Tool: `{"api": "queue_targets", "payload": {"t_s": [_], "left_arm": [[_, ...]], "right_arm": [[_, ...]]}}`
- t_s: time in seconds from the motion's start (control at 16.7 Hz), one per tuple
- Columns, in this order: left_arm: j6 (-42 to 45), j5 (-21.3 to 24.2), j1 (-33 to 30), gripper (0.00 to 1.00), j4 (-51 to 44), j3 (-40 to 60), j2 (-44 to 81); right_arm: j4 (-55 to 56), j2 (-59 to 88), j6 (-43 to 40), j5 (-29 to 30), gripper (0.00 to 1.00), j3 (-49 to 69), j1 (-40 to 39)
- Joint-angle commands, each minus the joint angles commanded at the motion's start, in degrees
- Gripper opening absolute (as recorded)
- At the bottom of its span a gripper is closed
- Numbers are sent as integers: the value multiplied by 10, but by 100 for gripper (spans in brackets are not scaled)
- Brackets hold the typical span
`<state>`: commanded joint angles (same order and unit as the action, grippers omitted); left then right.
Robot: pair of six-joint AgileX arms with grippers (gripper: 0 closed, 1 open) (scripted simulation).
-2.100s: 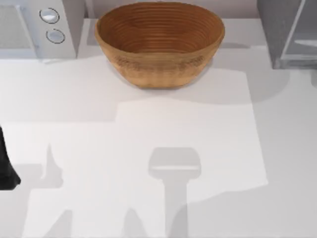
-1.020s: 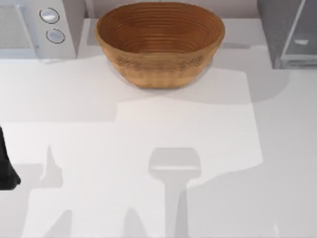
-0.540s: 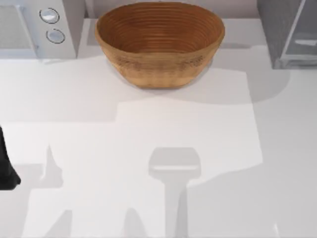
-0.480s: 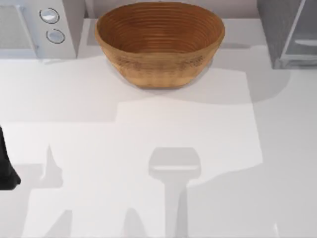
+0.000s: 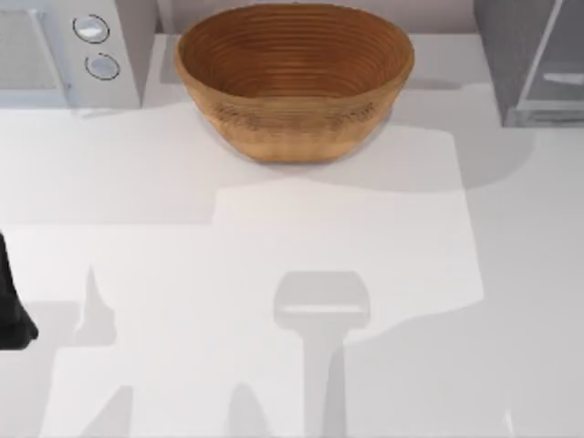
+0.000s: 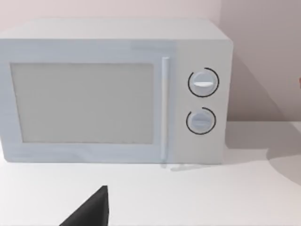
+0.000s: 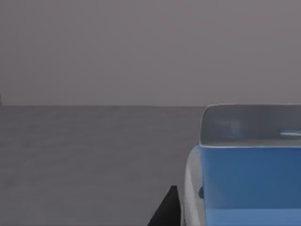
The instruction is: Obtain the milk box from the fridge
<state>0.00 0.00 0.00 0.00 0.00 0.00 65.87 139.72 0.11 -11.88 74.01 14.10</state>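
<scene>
**Milk box close to right end effector, inside grey fridge space**

Right wrist view: milk box (image 7: 244, 179) sits very near the camera, white carton with blue face toward it, pale top edge above. A dark finger tip (image 7: 167, 209) of the right end effector pokes up just beside the box's edge; can't tell if the end effector is wide, narrow or gripping. Flat grey surface and grey wall behind the box.

Top view: fridge (image 5: 516, 55) at bench's far right corner, dark-grey body, pale glassy door panel. Wicker bowl (image 5: 294, 78) at far middle. White microwave (image 5: 68, 50) with two knobs at far left. Bench (image 5: 274, 246) white, shadowed.

Left arm (image 5: 11, 306) parked at left edge of bench. Left wrist view faces the microwave front; one dark finger tip (image 6: 91, 212) of the left end effector shows, opening can't tell.
</scene>
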Motion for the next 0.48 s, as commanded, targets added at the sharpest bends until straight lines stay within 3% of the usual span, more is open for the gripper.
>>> {"api": "queue_targets", "payload": {"t_s": [0.48], "left_arm": [[0,0,0,100,0,0,0]], "right_arm": [[-21,-21,1,0,0,-2,1]]}}
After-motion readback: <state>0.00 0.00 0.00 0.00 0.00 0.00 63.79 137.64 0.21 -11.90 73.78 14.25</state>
